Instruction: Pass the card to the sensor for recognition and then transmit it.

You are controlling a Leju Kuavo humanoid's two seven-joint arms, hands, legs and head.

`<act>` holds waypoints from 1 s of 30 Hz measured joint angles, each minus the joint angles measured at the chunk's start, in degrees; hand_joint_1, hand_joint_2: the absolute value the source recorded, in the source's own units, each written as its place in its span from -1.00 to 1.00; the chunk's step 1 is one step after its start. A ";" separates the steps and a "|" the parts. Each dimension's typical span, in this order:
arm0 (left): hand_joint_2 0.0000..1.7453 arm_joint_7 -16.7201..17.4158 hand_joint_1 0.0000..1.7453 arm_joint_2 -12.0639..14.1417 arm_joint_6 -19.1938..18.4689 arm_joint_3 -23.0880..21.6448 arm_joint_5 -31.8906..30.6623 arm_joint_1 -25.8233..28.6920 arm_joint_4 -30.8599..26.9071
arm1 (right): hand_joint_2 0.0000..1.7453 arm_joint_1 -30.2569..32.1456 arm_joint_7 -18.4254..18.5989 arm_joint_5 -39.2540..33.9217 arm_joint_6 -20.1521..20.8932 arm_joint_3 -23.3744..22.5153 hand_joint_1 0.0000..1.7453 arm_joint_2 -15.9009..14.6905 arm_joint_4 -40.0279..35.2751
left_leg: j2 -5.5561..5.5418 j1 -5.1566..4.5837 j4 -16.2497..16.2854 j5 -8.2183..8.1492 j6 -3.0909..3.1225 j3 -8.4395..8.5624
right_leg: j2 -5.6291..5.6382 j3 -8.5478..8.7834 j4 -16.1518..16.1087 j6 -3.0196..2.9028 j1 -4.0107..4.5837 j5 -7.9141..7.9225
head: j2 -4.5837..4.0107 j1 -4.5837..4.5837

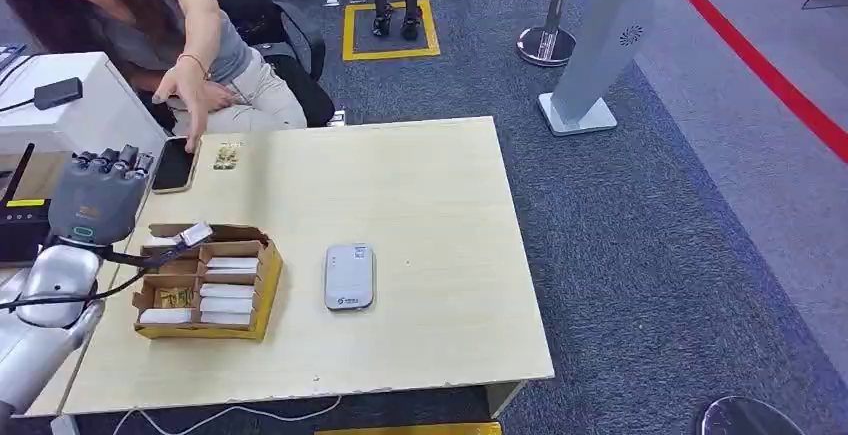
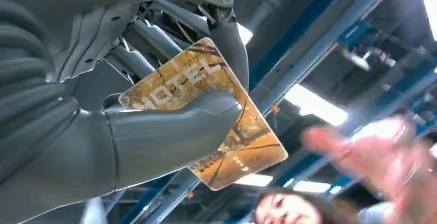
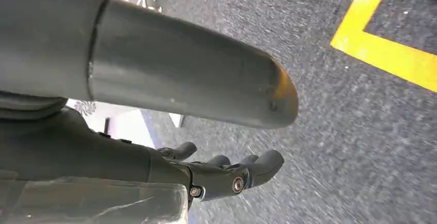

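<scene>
Starting at the left hand (image 1: 97,198), we found it raised over the table's left edge, its back toward the head camera, and clamped on the card (image 2: 206,113): in the wrist view the thick thumb pressed across the card's face while the darker fingers (image 2: 234,49) backed it from behind. The card (a yellow-brown one with a hotel name printed on it) stuck out past the thumb along its long axis, roughly half of it free beyond the grip. From that hand the sensor (image 1: 349,276), a small white-grey pad lying flat on the table (image 1: 420,195), lay to the robot's right and a little nearer its body, well apart from the hand, with the cardboard tray (image 1: 207,290) of sorted cards sitting between the two. So we judged that the coming move turned on carrying the card rightward over the tray and lowering its free end flat toward the pad. The left hand was plainly the nearer one; the right hand (image 3: 227,172) hung over the carpet with fingers loosely curled around nothing. A person (image 1: 185,90) reached toward the card from the far left corner, just beyond the raised hand.
</scene>
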 joint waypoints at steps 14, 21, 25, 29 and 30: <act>1.00 1.16 1.00 -6.41 0.64 -6.23 0.00 -4.65 5.95 | -1.00 -0.43 0.04 0.00 0.02 1.31 -1.00 0.07 0.00 | 0.11 0.00 0.03 -0.03 0.02 -0.06 | 0.08 -0.06 -0.01 0.02 -0.02 0.01 | 0.02 0.00; 1.00 0.02 1.00 -7.87 1.75 -6.23 0.00 -4.71 5.95 | -1.00 -0.44 0.13 -0.02 0.00 1.31 -1.00 0.07 0.00 | 0.09 0.00 0.03 -0.03 0.02 -0.06 | 0.07 -0.06 -0.01 0.02 -0.02 0.01 | 0.00 0.00; 1.00 -0.06 1.00 -8.38 1.99 -6.23 0.00 -4.70 5.95 | -1.00 -0.45 0.17 -0.02 0.00 1.31 -1.00 0.07 0.00 | 0.09 0.00 0.03 -0.03 0.02 -0.07 | 0.07 -0.05 -0.01 0.02 -0.02 0.01 | 0.00 0.00; 1.00 -0.06 1.00 -8.64 1.99 -6.23 0.00 -4.71 5.95 | -1.00 -0.44 0.17 -0.02 0.00 1.31 -1.00 0.07 0.00 | 0.10 0.00 0.03 -0.03 0.02 -0.07 | 0.07 -0.06 -0.01 0.02 -0.02 0.01 | 0.00 0.00; 1.00 -0.04 1.00 -8.68 1.99 -6.23 0.00 -4.71 5.95 | -1.00 -0.45 0.17 -0.02 0.00 1.31 -1.00 0.07 0.00 | 0.10 0.00 0.03 -0.03 0.02 -0.07 | 0.07 -0.06 -0.01 0.02 -0.02 0.01 | 0.00 0.00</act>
